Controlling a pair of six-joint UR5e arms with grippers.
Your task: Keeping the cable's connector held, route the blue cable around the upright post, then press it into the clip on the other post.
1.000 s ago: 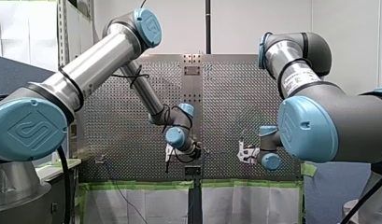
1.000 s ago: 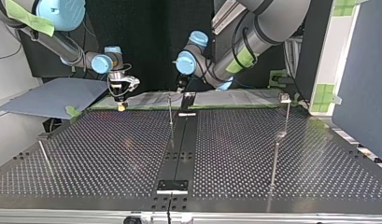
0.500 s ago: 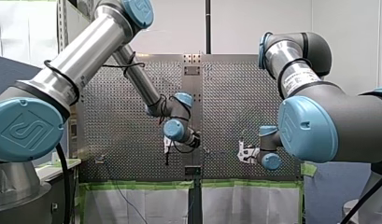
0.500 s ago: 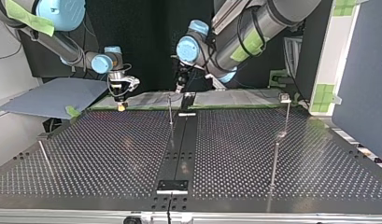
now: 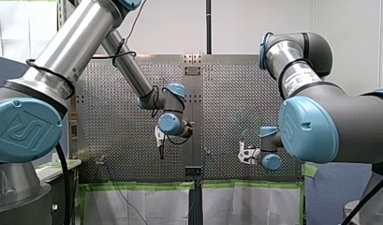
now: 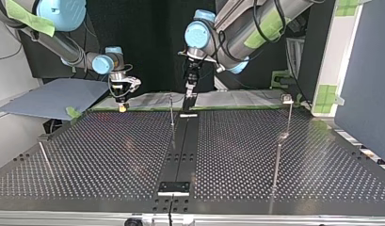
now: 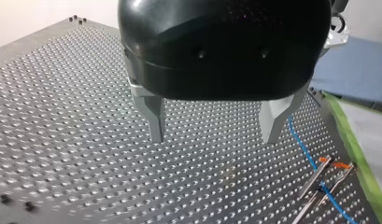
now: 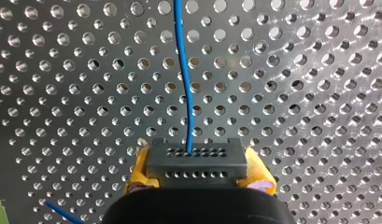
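Fingers (image 7: 156,119) of my left gripper (image 7: 214,126) stand apart, empty, over the table (image 7: 62,116); yellow pads (image 8: 138,170) of my right gripper (image 8: 198,170) clamp the connector (image 8: 196,158), blue cable (image 8: 186,84) running ahead. Best to straddle the cable squarely before closing. Left arm has lifted and turned since half a second ago, right unmoved

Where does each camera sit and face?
Front: behind the arms, facing the silver perforated table; both arms show.
Top: across the table, facing both arms.
Left wrist: on my left arm, over the table; open metal fingers show.
Right wrist: on my right arm; yellow pads clamp the grey block connector.
Both wrist views share the thin blue cable.
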